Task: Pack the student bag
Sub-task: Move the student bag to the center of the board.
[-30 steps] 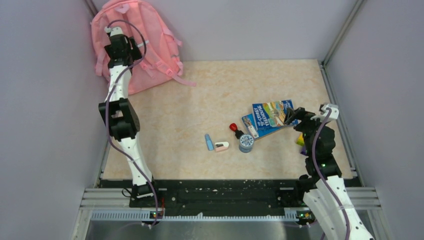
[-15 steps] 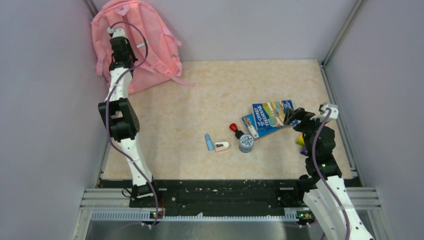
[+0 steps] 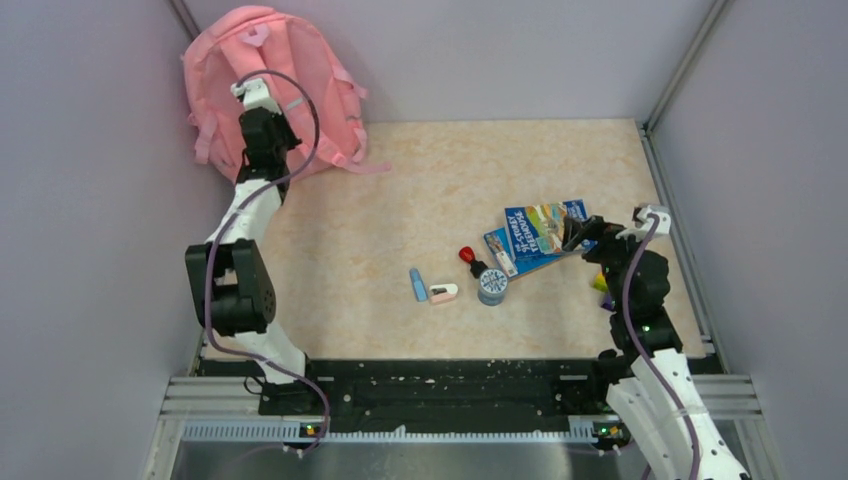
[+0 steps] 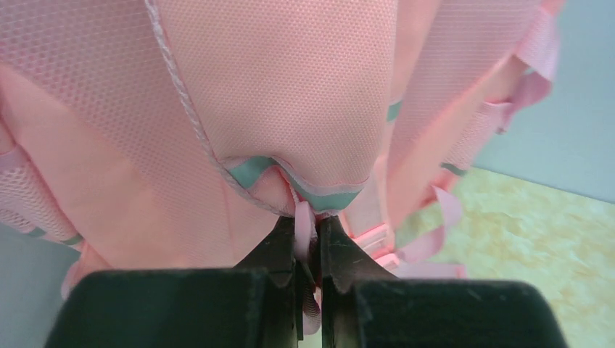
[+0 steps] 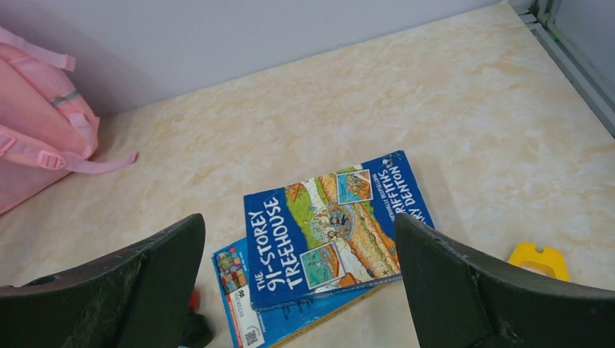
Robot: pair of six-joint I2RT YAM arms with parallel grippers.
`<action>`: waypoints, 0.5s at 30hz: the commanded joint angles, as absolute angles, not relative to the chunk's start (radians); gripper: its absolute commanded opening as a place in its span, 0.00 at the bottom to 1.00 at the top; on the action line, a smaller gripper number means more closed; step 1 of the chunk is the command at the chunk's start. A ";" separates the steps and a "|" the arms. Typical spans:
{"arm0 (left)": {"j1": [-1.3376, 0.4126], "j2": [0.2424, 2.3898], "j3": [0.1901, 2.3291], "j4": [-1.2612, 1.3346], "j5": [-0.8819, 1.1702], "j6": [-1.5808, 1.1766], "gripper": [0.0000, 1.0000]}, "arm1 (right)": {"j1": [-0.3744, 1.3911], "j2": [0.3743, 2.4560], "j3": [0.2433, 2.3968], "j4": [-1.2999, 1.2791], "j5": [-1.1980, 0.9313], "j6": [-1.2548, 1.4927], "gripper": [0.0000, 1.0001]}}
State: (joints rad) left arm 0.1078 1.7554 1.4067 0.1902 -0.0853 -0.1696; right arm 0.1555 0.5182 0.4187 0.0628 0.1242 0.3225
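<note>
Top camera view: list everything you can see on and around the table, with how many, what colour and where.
backpack: one, pink, far left corner against the wall
books: two, blue covers, stacked, right of centre
jar: one, blue-grey, round, just left of the books
red-topped item: one, red and black, beside the jar, too small to name
stick: one, light blue, centre of the table
pink-white item: one, right next to the stick
yellow item: one, right of the books, partly hidden
table: one, beige marbled
left pincer: one, black, shut on a backpack strap
right pincer: one, black, open above the books
</note>
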 commanded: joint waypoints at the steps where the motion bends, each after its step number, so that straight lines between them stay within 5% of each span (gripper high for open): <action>1: 0.052 1.566 1.241 0.367 -0.068 -0.221 0.00 | 0.169 0.517 0.437 0.093 0.072 0.346 0.99; 15: -0.181 1.162 0.844 0.278 -0.005 -0.254 0.00 | 0.170 0.521 0.448 0.110 -0.096 0.411 0.99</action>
